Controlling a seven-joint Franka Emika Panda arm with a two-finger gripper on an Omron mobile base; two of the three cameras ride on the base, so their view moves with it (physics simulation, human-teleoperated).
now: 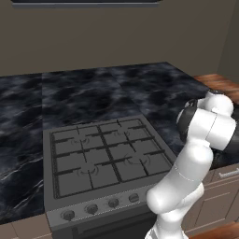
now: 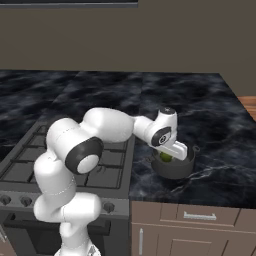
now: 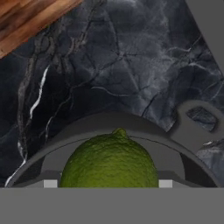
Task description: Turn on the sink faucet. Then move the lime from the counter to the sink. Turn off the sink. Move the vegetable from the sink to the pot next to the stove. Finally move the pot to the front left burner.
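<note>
Green pebbled lime (image 3: 109,159) inside grey pot (image 2: 175,169), end effector (image 2: 172,154) grip unclear

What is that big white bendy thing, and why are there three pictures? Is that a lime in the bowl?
The white bendy thing is a robot arm in a pretend kitchen made on a computer. Two pictures come from cameras riding behind the arm, one on its left side and one on its right. The third comes from a camera on the arm's hand, looking down past its pincer.

You can see a grey stove with black grates and knobs, set into a black marble counter. Beside the stove sits a small dark pot.

Yes, the green thing is a lime. It is inside the pot, and the pincer reaches down right over it. The pincer's tips are hidden, so I cannot tell whether it is gripping the lime or has let go.
</note>
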